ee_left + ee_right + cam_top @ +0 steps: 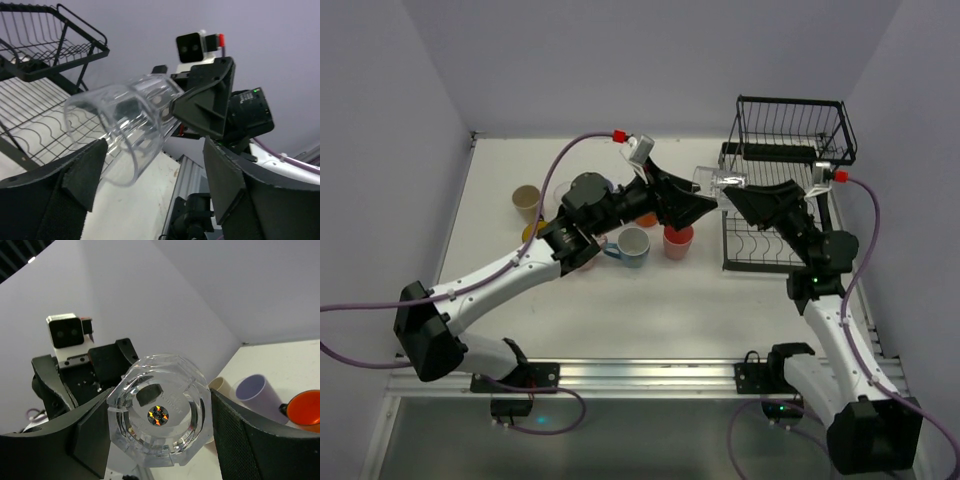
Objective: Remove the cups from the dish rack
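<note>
Left wrist: clear cup (125, 130) inside spread left gripper (152, 150); right gripper (160, 412) grasps base; clamp mid-wall squarely before handover.

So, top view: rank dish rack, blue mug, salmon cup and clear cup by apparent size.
1. dish rack
2. clear cup, raised nearer the camera
3. blue mug
4. salmon cup.
</note>
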